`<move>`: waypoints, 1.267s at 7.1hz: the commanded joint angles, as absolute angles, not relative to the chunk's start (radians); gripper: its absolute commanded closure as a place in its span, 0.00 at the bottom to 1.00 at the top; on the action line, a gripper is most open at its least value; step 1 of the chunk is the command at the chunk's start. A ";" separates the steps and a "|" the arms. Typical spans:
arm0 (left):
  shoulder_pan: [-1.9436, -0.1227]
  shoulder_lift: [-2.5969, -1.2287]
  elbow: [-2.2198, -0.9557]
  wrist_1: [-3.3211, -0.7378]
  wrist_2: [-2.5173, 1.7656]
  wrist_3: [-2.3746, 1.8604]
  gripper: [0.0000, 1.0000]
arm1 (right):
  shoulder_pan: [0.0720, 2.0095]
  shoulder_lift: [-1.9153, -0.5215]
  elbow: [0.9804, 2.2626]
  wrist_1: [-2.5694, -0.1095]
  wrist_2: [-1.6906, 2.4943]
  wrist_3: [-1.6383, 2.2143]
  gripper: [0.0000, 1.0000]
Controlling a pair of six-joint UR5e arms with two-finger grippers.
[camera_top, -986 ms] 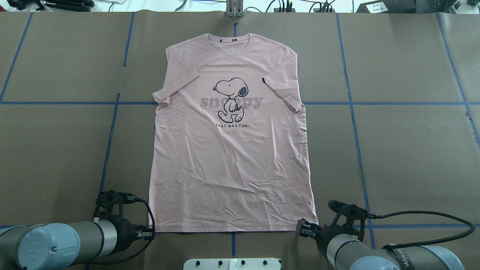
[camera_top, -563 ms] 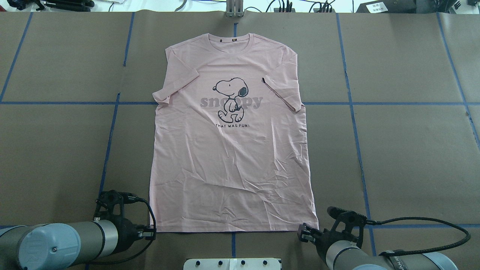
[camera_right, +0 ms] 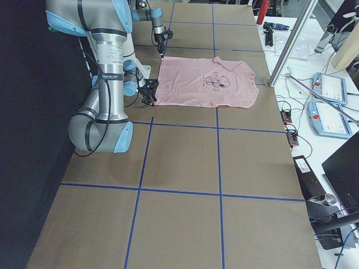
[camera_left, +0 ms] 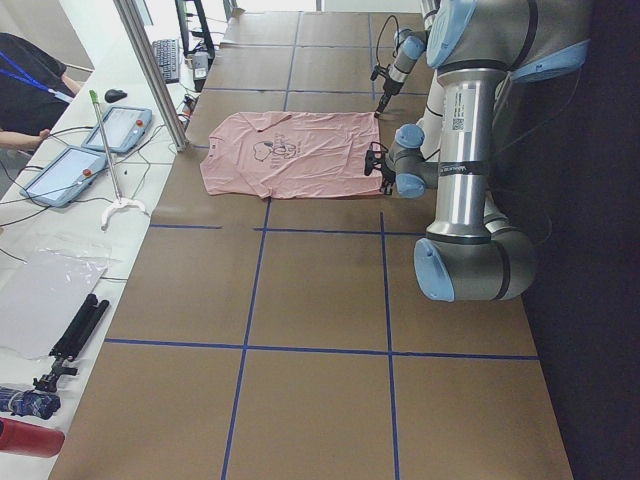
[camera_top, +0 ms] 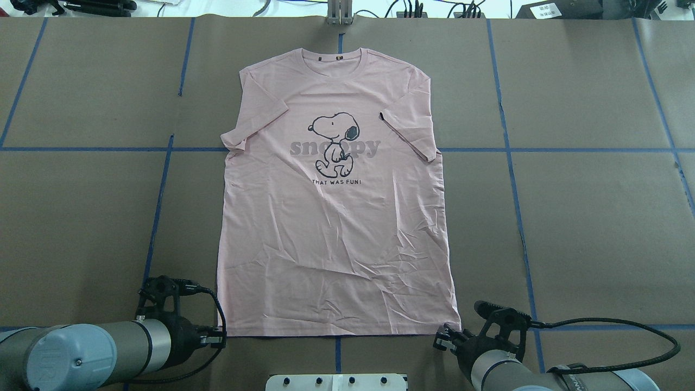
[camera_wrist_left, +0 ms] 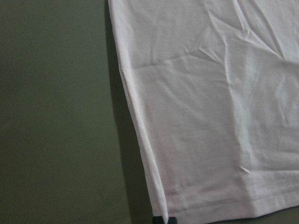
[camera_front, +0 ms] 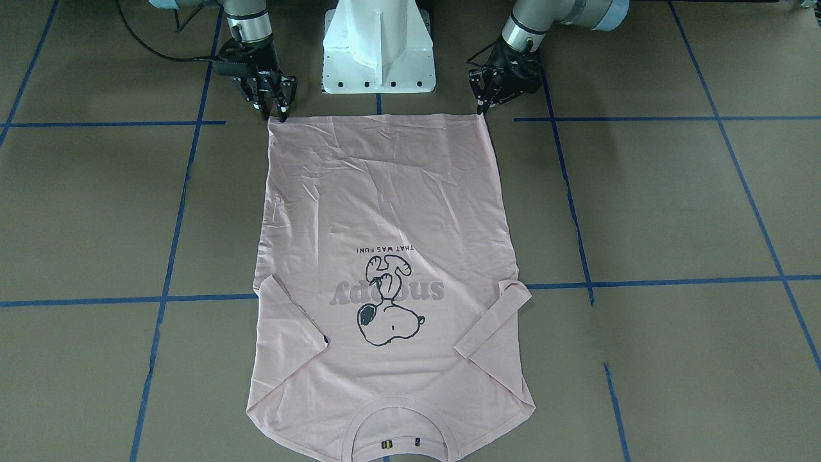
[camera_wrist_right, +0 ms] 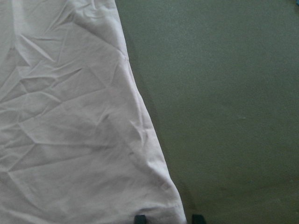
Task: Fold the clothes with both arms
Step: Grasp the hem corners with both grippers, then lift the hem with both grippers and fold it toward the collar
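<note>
The pale pink T-shirt (camera_top: 336, 233) lies flat and face up on the brown table, collar at the far side, hem toward me. Both sleeves are folded in over the chest. My left gripper (camera_top: 220, 340) sits at the hem's left corner; in the left wrist view its fingertips (camera_wrist_left: 166, 219) are together at that corner of the cloth (camera_wrist_left: 210, 116). My right gripper (camera_top: 442, 341) stands open at the hem's right corner. In the right wrist view its two fingertips (camera_wrist_right: 140, 218) straddle the corner of the shirt (camera_wrist_right: 70, 130).
The white pedestal base (camera_front: 378, 45) stands between the arms, just behind the hem. Blue tape lines (camera_top: 157, 217) cross the brown table cover. A metal post (camera_top: 339, 13) rises at the far edge. A person (camera_left: 20, 90) sits at a side bench with tablets (camera_left: 120, 128).
My right gripper has drawn back toward the table's near edge and now sits right at the hem corner. The left gripper has barely shifted. The shirt lies as before.
</note>
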State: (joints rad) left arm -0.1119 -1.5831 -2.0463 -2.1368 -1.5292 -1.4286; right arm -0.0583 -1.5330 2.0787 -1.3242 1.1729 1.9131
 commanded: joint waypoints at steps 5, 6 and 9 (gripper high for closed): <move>-0.107 -1.586 -2.083 -2.134 -1.535 -1.427 1.00 | -0.051 -1.534 2.156 -1.379 1.170 1.914 1.00; -0.113 -1.582 -2.159 -2.079 -1.564 -1.421 1.00 | -0.051 -1.532 2.268 -1.491 1.184 1.911 1.00; -0.133 -1.723 -2.571 -1.513 -1.767 -1.417 1.00 | -0.067 -1.493 2.678 -1.916 1.311 1.910 1.00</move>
State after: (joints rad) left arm -0.1190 -1.6332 -2.3951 -1.7748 -1.6826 -1.4185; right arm -0.0583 -1.5184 2.4917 -1.7138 1.2515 1.9106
